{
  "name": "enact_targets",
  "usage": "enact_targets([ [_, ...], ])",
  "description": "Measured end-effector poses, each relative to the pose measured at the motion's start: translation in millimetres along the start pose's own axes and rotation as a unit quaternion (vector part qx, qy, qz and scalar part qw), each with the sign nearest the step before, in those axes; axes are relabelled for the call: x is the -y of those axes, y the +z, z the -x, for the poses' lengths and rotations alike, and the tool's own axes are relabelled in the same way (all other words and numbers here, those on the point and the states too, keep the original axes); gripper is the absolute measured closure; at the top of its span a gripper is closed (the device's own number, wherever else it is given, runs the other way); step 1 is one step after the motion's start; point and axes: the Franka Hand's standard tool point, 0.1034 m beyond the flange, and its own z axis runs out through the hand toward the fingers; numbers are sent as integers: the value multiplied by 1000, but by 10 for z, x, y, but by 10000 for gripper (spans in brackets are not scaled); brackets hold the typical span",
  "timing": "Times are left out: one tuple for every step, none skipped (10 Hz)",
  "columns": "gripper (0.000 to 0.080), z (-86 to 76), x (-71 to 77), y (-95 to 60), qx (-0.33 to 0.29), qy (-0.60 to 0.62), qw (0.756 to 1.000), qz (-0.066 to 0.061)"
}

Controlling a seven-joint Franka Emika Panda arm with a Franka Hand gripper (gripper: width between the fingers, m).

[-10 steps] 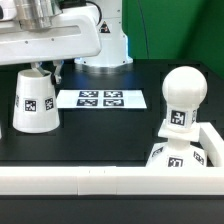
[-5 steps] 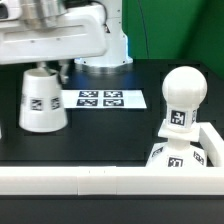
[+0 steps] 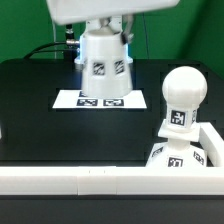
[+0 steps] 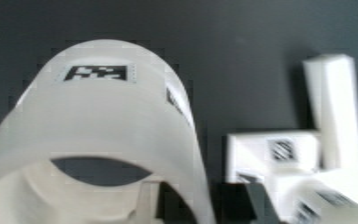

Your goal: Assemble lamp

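The large tapered shade point(image 3: 105, 65) hangs in the air above the marker board point(image 3: 72, 100), clear of the table. My gripper point(image 3: 102, 30) is shut on its top end, and the fingers show below the arm's white body. The round-headed bulb point(image 3: 184, 92) stands upright on the square base point(image 3: 170, 156) at the exterior view's right, in the corner of the white wall. In the wrist view the shade point(image 4: 96, 120) fills much of the picture's left half, with the tagged base point(image 4: 282, 152) beside it.
A white wall point(image 3: 90, 181) runs along the table's front edge and turns back at the exterior view's right point(image 3: 212, 140). It also shows in the wrist view point(image 4: 332, 95). The table top is black.
The shade stood on the table at the exterior view's left with the gripper over it. It is now lifted and carried to the right and back, above the marker board.
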Motion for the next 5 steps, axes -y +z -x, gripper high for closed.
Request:
enact_targets([
  [755, -79, 192, -108, -4, 14, 1000, -5],
  [754, -123, 260, -148, -8, 13, 1000, -7],
  [754, -112, 236, -127, -7, 14, 1000, -6],
  [755, -110, 233, -119, -6, 14, 1000, -6],
  [754, -110, 234, -118, -6, 14, 1000, -6],
])
